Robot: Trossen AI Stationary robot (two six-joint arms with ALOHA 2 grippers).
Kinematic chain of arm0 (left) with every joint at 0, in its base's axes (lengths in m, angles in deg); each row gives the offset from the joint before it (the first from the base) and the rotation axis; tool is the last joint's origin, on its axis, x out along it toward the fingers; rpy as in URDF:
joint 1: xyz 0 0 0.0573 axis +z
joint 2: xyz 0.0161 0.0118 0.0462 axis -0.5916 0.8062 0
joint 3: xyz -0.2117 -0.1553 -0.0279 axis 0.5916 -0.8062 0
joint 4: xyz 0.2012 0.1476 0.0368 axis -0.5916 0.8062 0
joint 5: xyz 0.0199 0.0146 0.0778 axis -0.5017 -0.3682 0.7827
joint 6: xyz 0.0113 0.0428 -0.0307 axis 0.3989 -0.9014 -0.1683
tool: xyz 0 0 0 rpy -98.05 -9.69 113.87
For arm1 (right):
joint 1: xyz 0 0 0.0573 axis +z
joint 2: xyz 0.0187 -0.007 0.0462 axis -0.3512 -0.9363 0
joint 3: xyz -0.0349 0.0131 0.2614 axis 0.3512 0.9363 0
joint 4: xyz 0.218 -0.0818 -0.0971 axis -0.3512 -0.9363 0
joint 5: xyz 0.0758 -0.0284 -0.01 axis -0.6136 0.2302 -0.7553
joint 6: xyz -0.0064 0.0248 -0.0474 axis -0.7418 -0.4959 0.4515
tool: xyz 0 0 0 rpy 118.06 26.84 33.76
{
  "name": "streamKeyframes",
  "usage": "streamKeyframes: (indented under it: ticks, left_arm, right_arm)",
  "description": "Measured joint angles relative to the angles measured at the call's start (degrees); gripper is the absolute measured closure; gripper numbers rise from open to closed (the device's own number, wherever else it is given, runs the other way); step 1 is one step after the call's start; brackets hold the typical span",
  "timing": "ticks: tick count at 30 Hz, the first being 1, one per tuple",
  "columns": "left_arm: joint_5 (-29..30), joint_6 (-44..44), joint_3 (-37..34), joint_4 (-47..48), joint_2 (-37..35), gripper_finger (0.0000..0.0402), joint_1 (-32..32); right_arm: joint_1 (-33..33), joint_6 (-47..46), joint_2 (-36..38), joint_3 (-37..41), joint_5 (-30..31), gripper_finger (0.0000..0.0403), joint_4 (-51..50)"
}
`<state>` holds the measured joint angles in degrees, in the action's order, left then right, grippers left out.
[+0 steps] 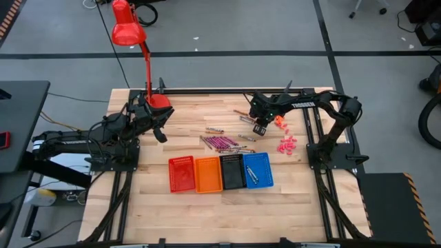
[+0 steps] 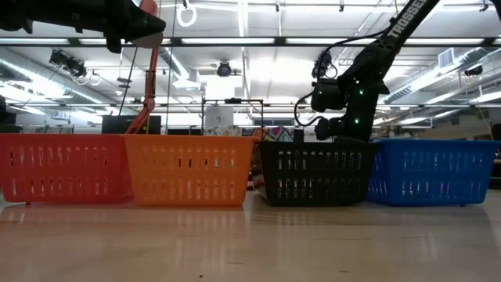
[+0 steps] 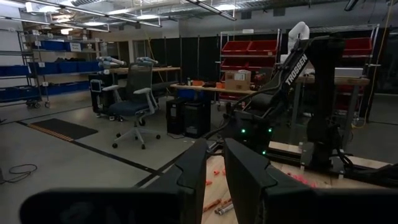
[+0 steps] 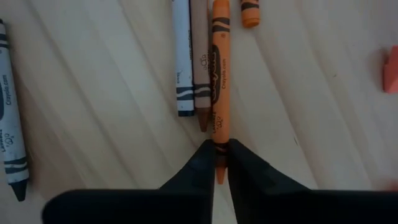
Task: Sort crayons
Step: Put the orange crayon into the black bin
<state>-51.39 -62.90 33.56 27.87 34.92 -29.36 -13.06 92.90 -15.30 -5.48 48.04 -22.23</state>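
The right gripper is down at the table's far right part, its fingers pinched on the tip of an orange crayon lying beside a brown crayon and a white one. This looks like the pick-up step. Next it likely calls for a clean lift (without dragging the neighbours) toward the orange basket. The left gripper waits raised, fingers slightly apart, empty.
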Motion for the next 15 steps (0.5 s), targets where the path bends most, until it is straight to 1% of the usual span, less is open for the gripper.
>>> streamKeyframes:
  ticks: [6, 12, 15]
  left_arm:
    - [0.0, 0.0, 0.0, 0.0, 0.0, 0.0333, 0.0]
    - [0.0, 0.0, 0.0, 0.0, 0.0, 0.0333, 0.0]
    - [0.0, 0.0, 0.0, 0.0, 0.0, 0.0333, 0.0]
  right_arm:
    - [0.1, -1.1, -0.4, -1.8, 0.1, 0.0374, -2.1]
    - [1.7, -3.0, -0.4, -5.6, 4.0, 0.0373, -6.9]
    - [3.0, -4.5, -0.4, -8.1, 4.5, 0.0372, -9.4]
